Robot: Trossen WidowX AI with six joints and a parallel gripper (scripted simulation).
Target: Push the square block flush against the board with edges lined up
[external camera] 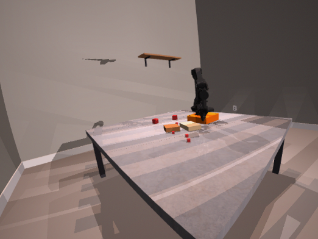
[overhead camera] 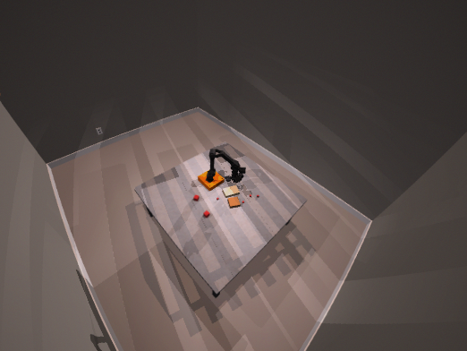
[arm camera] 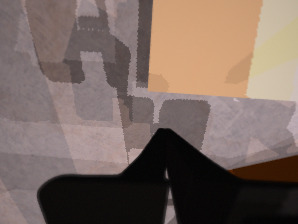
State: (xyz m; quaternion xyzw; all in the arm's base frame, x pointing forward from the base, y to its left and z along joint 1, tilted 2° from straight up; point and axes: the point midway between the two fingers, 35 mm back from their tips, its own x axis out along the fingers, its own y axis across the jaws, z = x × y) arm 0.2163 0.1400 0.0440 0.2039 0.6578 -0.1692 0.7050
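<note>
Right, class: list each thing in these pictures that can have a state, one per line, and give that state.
gripper: shut, holding nothing, clear of both parts.
pale board: flat on the table, not lifted.
orange block: flat on the table beside the board; whether their sides touch cannot be told.
red cubes: loose on the table, apart from both parts.
wall shelf: mounted, bare.

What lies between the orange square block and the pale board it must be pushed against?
Nothing visible: the orange block lies just beside the pale board. Small red cubes sit off to the side, not between them.
</note>
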